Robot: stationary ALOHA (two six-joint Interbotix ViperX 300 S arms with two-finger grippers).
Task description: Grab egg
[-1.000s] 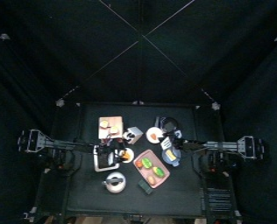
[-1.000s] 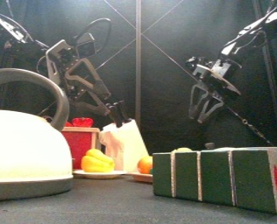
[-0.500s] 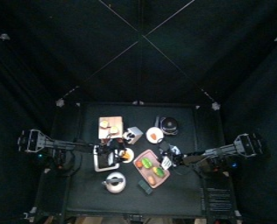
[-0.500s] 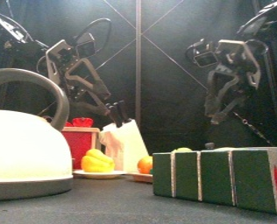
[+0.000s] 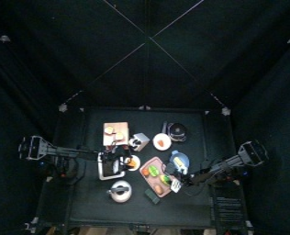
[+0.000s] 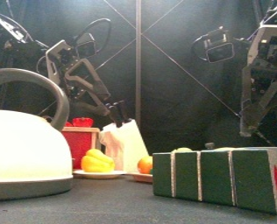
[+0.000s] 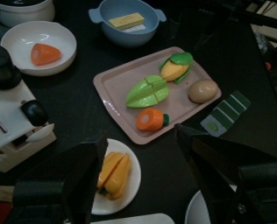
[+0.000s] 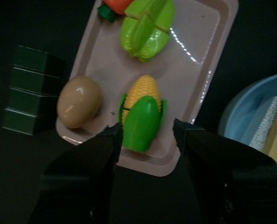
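Egg (image 8: 79,100), brown and smooth, lies in a corner of the pink tray (image 8: 211,54), just beside the corn cob (image 8: 141,114) and next to the dark green block (image 8: 24,87) that sits off the tray's edge. Working left to right across the table: my left gripper (image 7: 147,171) hangs unmoving over the near-left side with its jaws spread and nothing in them; from there I see the plate with the yellow pepper (image 7: 115,171), then the tray with the leafy green piece (image 7: 148,91), the half carrot (image 7: 152,120) and the egg (image 7: 202,91). My right gripper (image 8: 147,144) is released, jaws wide, hovering above the corn, so it is off target toward the cob. To do this well, I judge I should slide sideways until the egg sits midway between my jaws, turn them so neither finger lands on the corn or the tray wall, descend straight, and close gently, since a round egg may squirt out under a hard or off-centre pinch.
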